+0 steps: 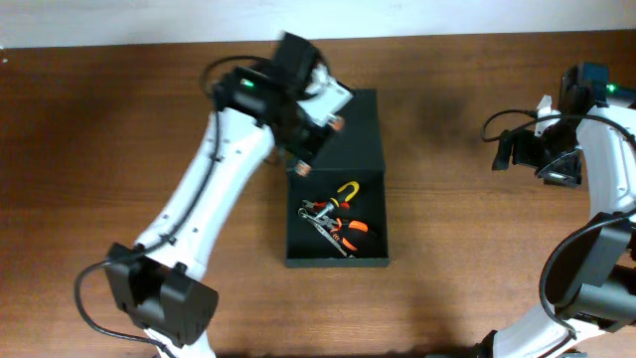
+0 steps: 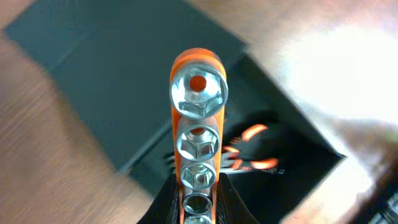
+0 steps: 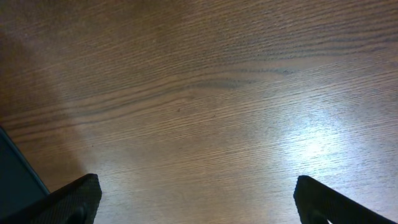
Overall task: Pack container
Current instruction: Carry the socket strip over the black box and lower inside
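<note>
The left gripper (image 1: 301,167) hangs over the left edge of the container (image 1: 370,129), about where the open lid (image 1: 363,114) meets the tray. The left wrist view shows what it carries: an orange socket rail (image 2: 198,134) with chrome sockets along it, clamped between the fingers and sticking straight out ahead. The container sits mid-tabletop (image 1: 119,119) with its flap lying back on the far side. The open compartment on the near side already holds orange pliers (image 1: 348,231) and a yellow curved piece (image 1: 348,189).

This looks like the drop-in step, and the rail is not yet over the opening. The good play is to carry it toward the compartment's bare far strip, clear of the pliers. It should be tipped flat, so its length runs along the box and not across the wall. Then go low before letting go, since a rail released from height could bounce or shed sockets. The left wall is the risk, because the gripper sits right above it.

The right gripper (image 3: 196,199) is spread wide and holds nothing over bare wood, well away to the right. A dark corner shows at the left of its view, though I cannot tell what it is.
</note>
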{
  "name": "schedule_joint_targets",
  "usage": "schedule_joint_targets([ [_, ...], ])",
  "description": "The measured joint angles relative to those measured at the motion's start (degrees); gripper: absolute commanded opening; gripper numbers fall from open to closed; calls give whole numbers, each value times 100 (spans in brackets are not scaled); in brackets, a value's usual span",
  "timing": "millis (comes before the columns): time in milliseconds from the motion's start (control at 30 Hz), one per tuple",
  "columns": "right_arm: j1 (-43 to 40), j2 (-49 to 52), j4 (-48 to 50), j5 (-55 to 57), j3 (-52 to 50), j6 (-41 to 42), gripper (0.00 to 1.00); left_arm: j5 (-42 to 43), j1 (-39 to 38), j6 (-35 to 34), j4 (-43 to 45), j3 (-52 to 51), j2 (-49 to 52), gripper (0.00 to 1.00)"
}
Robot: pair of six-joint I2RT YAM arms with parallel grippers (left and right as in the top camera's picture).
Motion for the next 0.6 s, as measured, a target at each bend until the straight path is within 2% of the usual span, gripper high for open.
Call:
schedule_joint_targets([
  [200,0,0,0,0,0,4,99,22,-527,168,83,-573,0,2],
  [600,0,0,0,0,0,0,99,22,-538,254,732,-2017,2,3],
])
